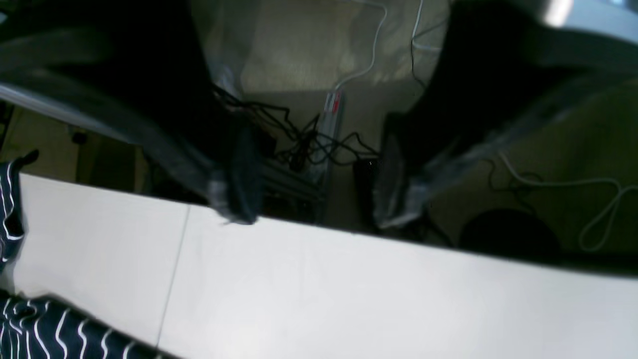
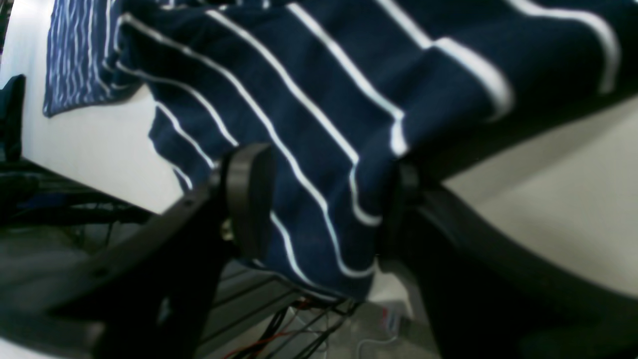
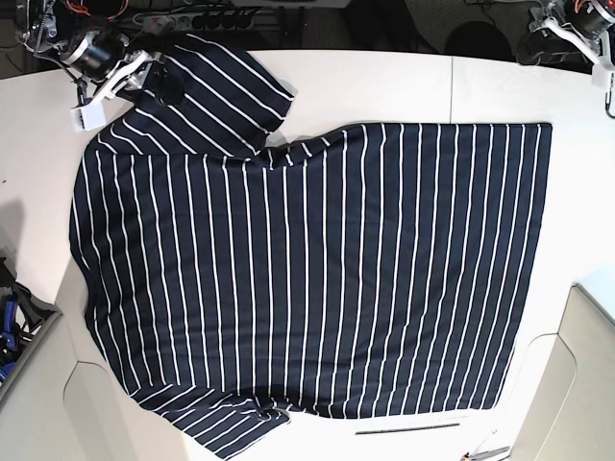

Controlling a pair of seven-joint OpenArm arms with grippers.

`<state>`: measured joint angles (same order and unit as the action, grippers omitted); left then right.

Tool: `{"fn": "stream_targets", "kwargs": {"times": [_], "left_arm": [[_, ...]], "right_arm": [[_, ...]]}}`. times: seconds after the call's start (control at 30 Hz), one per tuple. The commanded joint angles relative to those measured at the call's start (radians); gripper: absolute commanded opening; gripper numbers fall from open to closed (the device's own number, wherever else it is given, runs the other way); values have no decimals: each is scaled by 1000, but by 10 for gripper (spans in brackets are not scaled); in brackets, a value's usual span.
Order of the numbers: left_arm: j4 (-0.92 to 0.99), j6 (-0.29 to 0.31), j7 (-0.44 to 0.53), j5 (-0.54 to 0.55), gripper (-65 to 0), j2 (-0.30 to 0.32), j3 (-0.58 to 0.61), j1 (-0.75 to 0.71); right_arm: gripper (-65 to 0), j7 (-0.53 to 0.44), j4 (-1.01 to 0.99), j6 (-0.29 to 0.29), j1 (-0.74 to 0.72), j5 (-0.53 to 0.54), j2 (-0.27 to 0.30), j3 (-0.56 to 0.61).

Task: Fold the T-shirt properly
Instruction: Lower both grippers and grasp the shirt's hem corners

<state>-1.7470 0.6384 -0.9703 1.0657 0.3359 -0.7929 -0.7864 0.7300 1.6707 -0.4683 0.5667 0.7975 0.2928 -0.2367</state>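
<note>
Right gripper (image 2: 319, 199): at the base view's top-left corner — black jaws clamped on a sleeve fold.
Dark navy white-striped soft T-shirt (image 3: 307, 279): spread across the white table (image 3: 384, 82).
Left gripper (image 1: 314, 199): top right — jaws parted, holding nothing, above the table's edge.

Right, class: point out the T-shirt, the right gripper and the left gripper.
T-shirt (image 3: 317, 279): base view, middle of the spread body.
right gripper (image 2: 324, 199): right wrist view, between its fingertips, on gripped fabric.
left gripper (image 1: 319, 194): left wrist view, empty gap between fingertips.
</note>
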Motion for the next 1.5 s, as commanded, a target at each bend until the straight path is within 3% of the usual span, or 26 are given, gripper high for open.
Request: {"fn": "stream_targets", "kwargs": {"times": [0.0, 0.13, 0.33, 0.57, 0.8, 1.03, 1.2, 1.3, 1.47], "left_arm": [[-13, 18, 40, 15, -213, 34, -10, -8], [-12, 17, 118, 13, -213, 100, -10, 7], [26, -18, 118, -49, -213, 175, -10, 133], [238, -17, 122, -47, -213, 250, 31, 274], [415, -17, 126, -79, -212, 260, 163, 393], [440, 3, 130, -119, -213, 260, 261, 409], [440, 8, 24, -71, -214, 259, 321, 409], [439, 60, -45, -8, -214, 259, 331, 402], [439, 60, -67, 8, -214, 259, 331, 378]], "right_arm": [[-333, 48, -1, 15, 9, -34, 3, 3], [-333, 48, -1, 15, 7, -58, 4, 2], [-333, 49, -1, 15, 7, -64, 3, 2], [-333, 48, -1, 15, 7, -64, 3, 2], [-333, 49, -1, 15, 7, -64, 3, 2], [-333, 60, -1, 15, 7, -64, 3, 2], [-333, 63, -1, 15, 7, -64, 3, 2], [-333, 64, -1, 15, 7, -64, 3, 2], [-333, 64, -1, -10, 7, -64, 3, 2]]}}
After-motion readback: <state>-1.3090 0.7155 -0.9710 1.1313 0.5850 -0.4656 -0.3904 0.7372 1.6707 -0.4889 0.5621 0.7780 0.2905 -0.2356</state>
